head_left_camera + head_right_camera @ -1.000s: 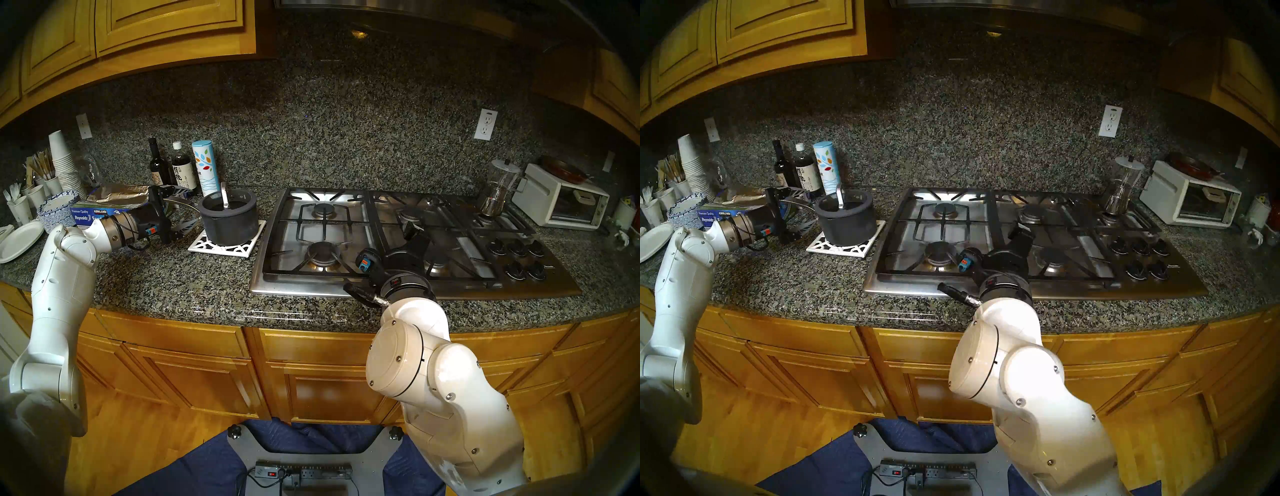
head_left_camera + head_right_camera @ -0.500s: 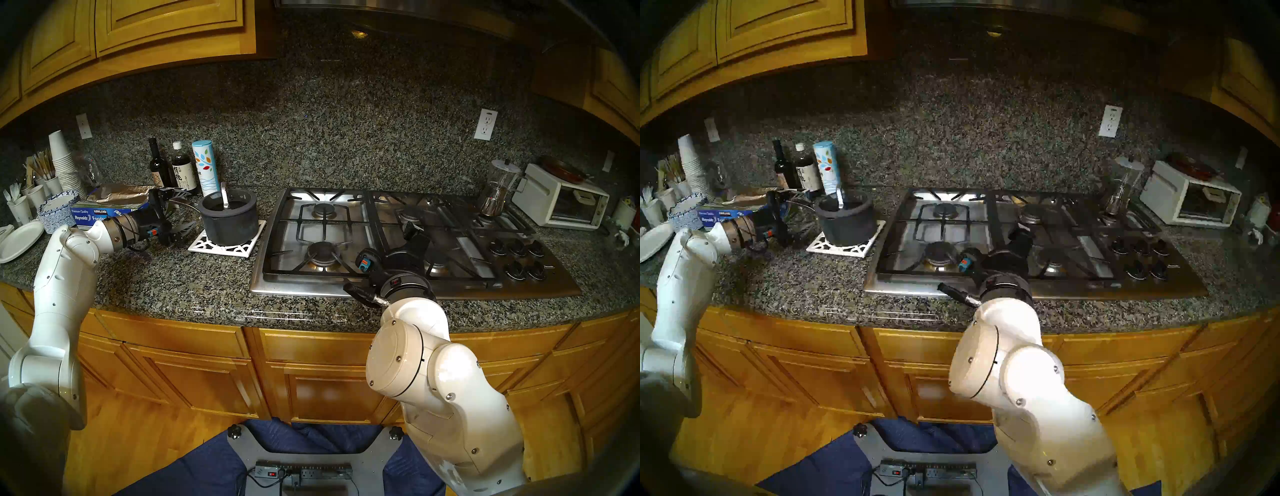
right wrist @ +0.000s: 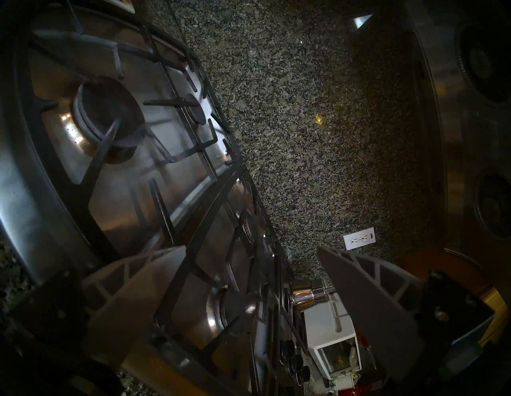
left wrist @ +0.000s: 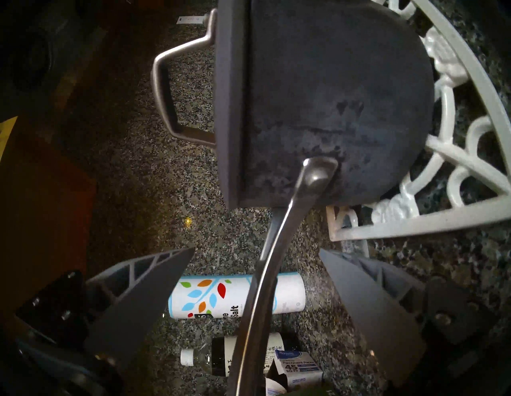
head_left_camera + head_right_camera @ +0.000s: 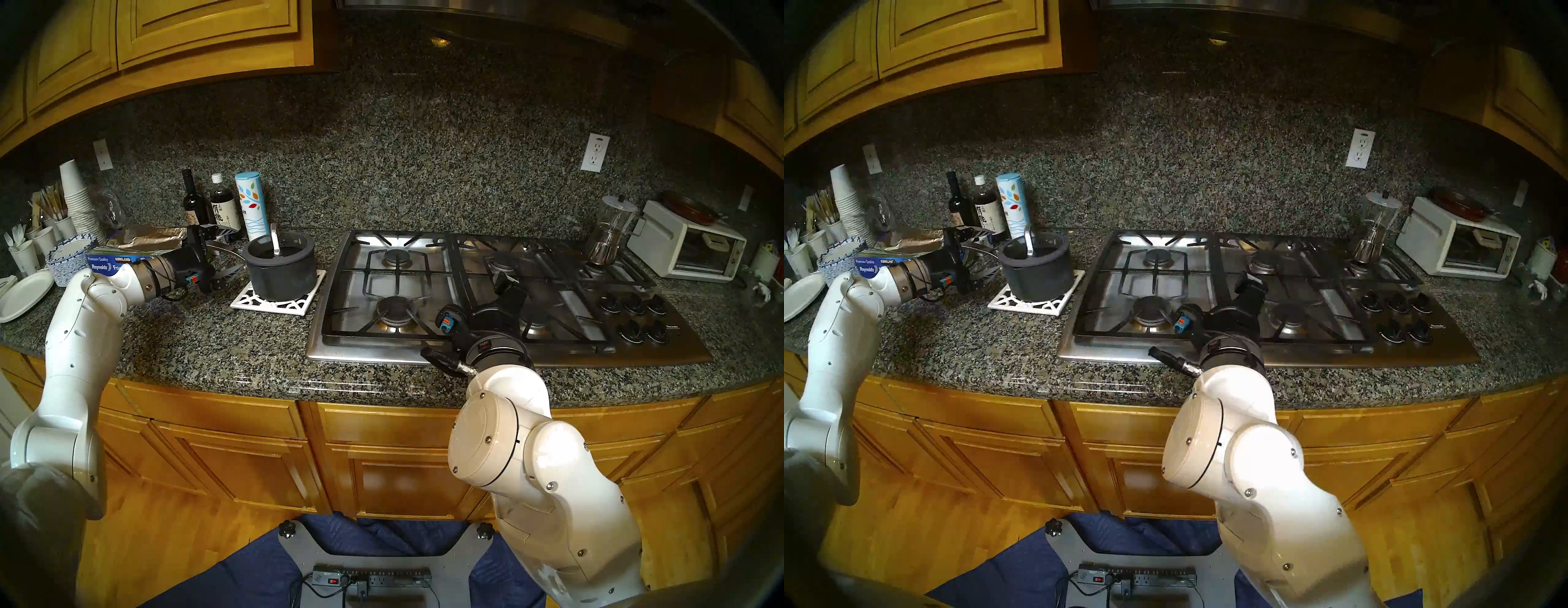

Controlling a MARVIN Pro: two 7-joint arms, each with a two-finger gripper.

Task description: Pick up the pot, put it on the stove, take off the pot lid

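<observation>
The dark grey pot [image 5: 282, 274] stands on a white trivet [image 5: 297, 306] left of the stove [image 5: 382, 352], with the glass pot lid [image 5: 292, 247] and its arched silver handle on top. The pot's long thin handle [image 4: 271, 262] runs left, between the fingers of my left gripper [image 5: 227, 254] [image 4: 257, 251]. That gripper is open and straddles the handle without clamping it. My right gripper [image 3: 251, 249] hangs open and empty over the middle of the stove [image 3: 124, 179]. In the left wrist view the pot [image 4: 331, 96] fills the top.
Two dark bottles [image 5: 220, 210], a salt canister [image 5: 252, 206], a foil box [image 5: 123, 259], paper cups and plates crowd the counter behind and left of the pot. A glass coffee maker [image 5: 609, 237] sits on the back right burner, beside a white toaster oven [image 5: 687, 250]. Black knobs [image 5: 636, 314] line the stove's right side.
My left arm has pushed its open gripper a little to the right, toward the pot and further along its handle. The pot, the lid and the right arm have not moved.
</observation>
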